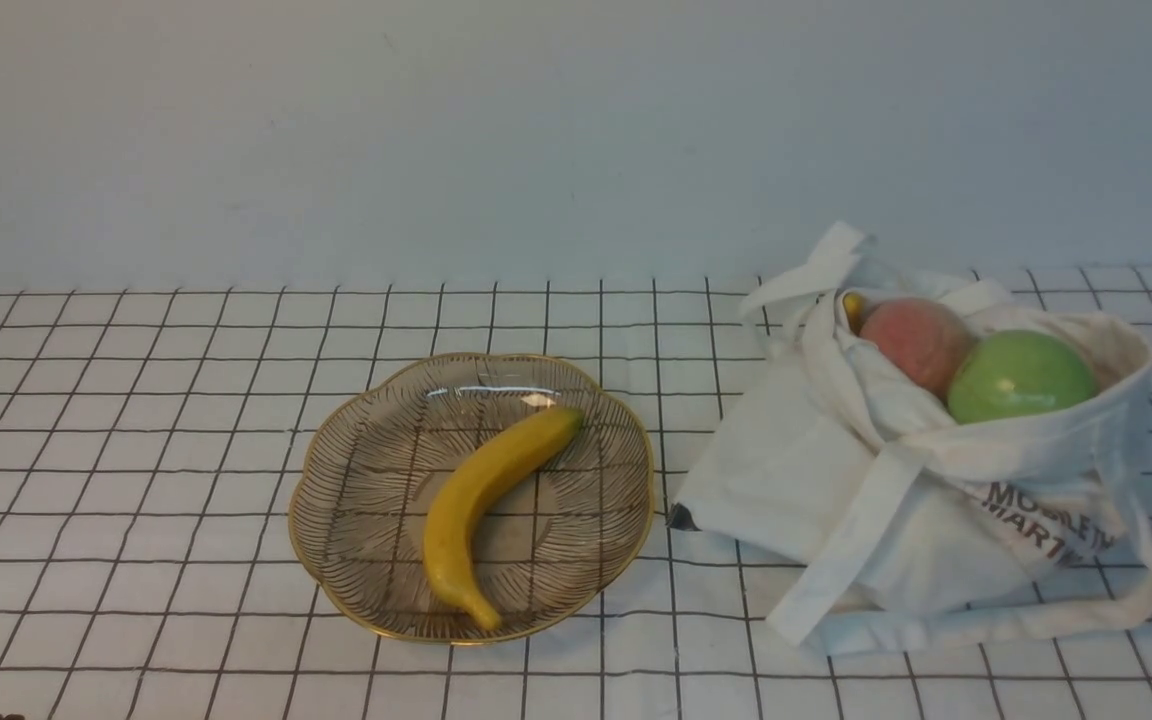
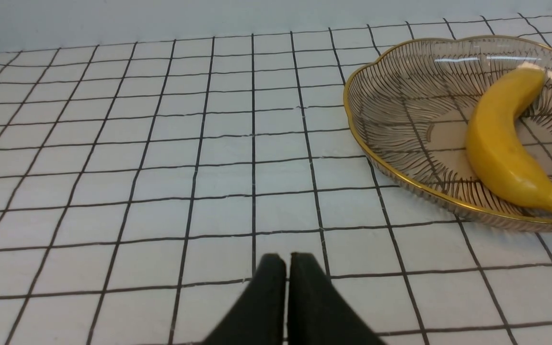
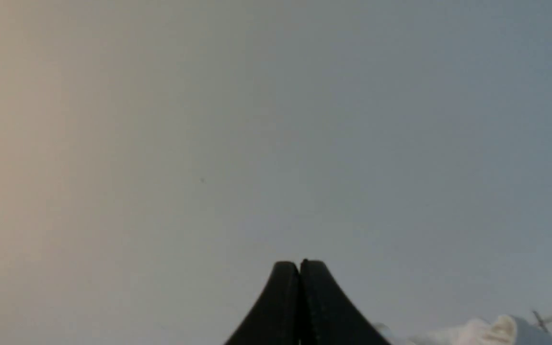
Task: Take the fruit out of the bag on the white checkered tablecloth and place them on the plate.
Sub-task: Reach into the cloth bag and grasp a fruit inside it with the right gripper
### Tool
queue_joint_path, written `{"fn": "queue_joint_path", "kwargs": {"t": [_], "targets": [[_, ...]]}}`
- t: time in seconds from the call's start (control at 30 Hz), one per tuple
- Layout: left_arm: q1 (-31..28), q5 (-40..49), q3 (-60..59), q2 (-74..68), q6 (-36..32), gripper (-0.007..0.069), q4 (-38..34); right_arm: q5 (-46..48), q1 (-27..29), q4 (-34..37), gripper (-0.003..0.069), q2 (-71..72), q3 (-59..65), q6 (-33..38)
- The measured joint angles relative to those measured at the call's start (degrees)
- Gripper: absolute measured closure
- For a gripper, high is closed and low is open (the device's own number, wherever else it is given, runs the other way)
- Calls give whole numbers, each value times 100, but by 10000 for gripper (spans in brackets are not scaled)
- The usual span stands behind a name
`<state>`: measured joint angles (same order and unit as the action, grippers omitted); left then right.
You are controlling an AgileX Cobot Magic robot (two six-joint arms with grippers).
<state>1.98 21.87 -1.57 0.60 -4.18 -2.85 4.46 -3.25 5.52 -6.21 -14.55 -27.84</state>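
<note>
- front view sits between the two arms on the robot's own side, looking forward and down a bit over the checkered tablecloth point(image 1: 186, 560) to the pale wall point(image 1: 536, 140), so it's the wide one
- left wrist cam looks forward and down over the left part of the cloth, way closer in, with the plate point(image 1: 356, 500) and banana point(image 1: 476, 490) shared with the front view
- right wrist cam aims mostly at the far wall, and all it seems to share besides that is a bit of white fabric point(image 3: 511, 330) plus some grid
</note>
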Motion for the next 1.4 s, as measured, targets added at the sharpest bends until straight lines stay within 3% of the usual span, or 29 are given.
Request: {"fn": "queue_joint_path", "kwargs": {"t": [0.27, 0.47, 0.67, 0.8, 0.83, 0.93, 1.03, 1.1, 1.2, 1.4], "targets": [[0, 0, 0, 0, 0, 632, 0, 3651, 0, -552, 672, -3305, -2969, 760], [0, 0, 0, 0, 0, 632, 0, 4709, 0, -482, 655, -5345, -4610, 1504], [0, 0, 0, 0, 0, 632, 0, 5160, -18, -169, 585, -6813, -5664, 2175], [0, 0, 0, 0, 0, 632, 0, 5418, -186, 23, 471, -7695, -6195, 2539], [0, 0, 0, 0, 0, 632, 0, 5502, -301, 36, 395, -8111, -6411, 2603], [0, 0, 0, 0, 0, 632, 0, 5536, -401, -15, 269, -8546, -6585, 2623], [0, 0, 0, 0, 0, 632, 0, 5555, -412, -124, 94, -8906, -6745, 2569], [0, 0, 0, 0, 0, 632, 0, 5562, -412, -185, 26, -9027, -6783, 2553], [0, 0, 0, 0, 0, 632, 0, 5562, -416, -378, -22, -9192, -6803, 2514], [0, 0, 0, 0, 0, 632, 0, 5660, -416, -501, -32, -9441, -6803, 2399]]}}
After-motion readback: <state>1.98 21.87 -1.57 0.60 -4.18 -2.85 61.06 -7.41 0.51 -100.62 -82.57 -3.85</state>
